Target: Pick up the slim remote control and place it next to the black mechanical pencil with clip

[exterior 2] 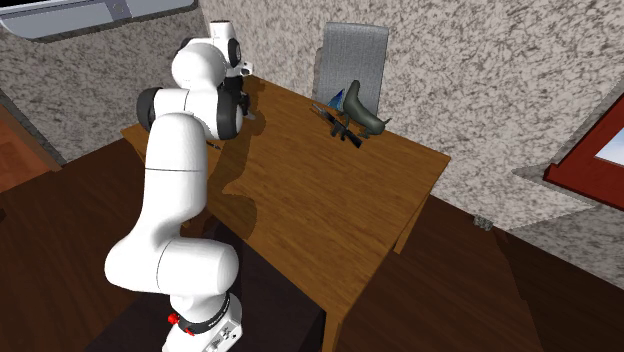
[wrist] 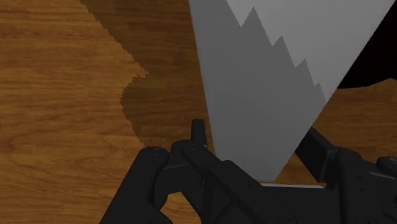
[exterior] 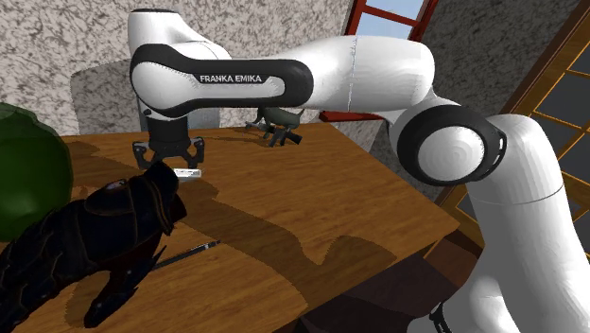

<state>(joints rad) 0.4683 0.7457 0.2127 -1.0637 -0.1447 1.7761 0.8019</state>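
Of the remote control [wrist: 254, 76] the far end is cut off by the wrist view's edge; part of its near end is hidden behind the gripper [wrist: 254, 132]; in the shoulder view, in front of the remote control, a black figure [exterior: 95, 236] covers one end of the pencil [exterior: 194, 250]; to its left, a green thing [exterior: 28, 170] is cut off.

Home interior, prob. dining rm or study. Evidence: wood tabletop [exterior 2: 330, 200] w/ grey chair [exterior 2: 352, 52] at far side, rough speckled walls [exterior 2: 470, 80], red-framed window [exterior 2: 585, 170], dark plank floor [exterior 2: 480, 300].
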